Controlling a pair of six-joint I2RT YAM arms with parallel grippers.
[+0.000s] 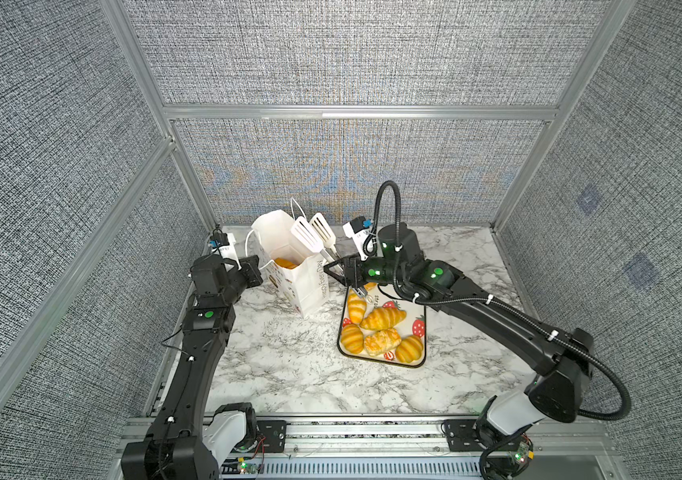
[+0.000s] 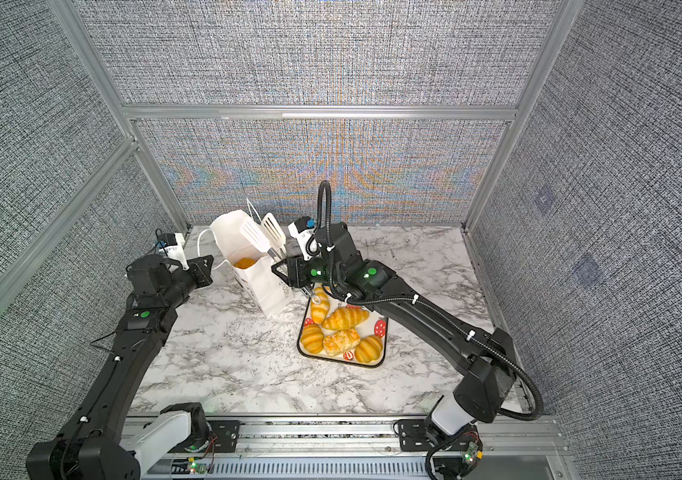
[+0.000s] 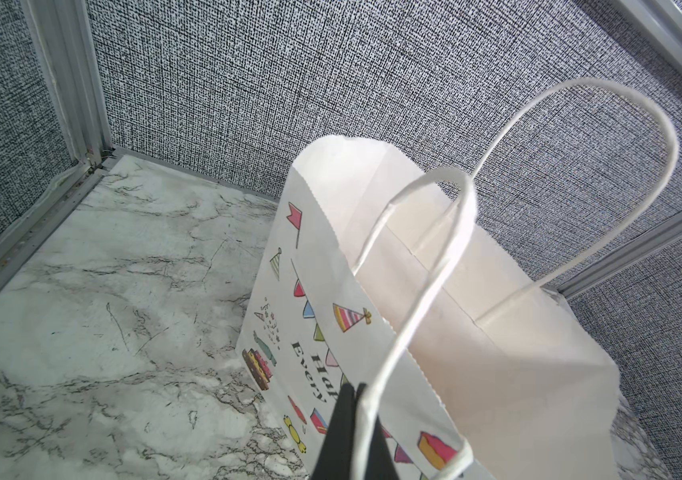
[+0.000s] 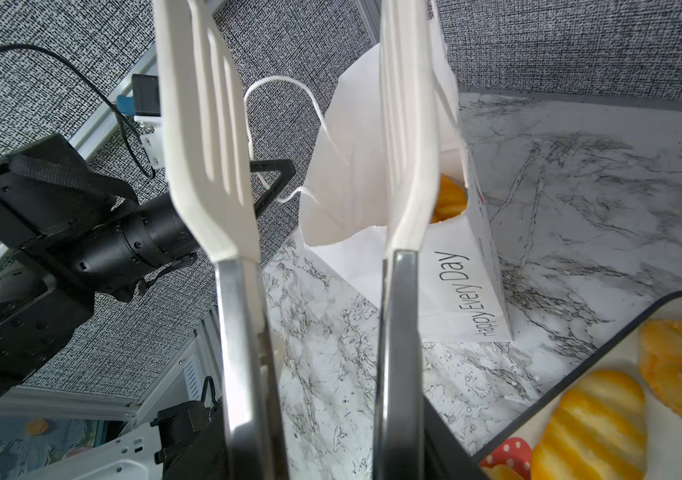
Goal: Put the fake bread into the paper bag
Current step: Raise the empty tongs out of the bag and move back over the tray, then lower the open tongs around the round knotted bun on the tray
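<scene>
Fake bread (image 1: 383, 318), glossy golden-orange toy pastries: several on white strawberry-printed tray (image 1: 410, 307) mid marble surface (image 1: 289, 374), one inside tall white paper bag (image 1: 310, 286) standing near far edge. Left hand (image 1: 257, 270) pinched tight on bag's thin white cord handle (image 3: 428, 297). Right hand (image 1: 337, 272) clamped around white slotted tongs (image 1: 314, 235), blades apart and empty by bag's open mouth.

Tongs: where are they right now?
In both top views the tongs sit in the right pincer near centre, blades apart by the open paper bag, beyond the tray.
</scene>
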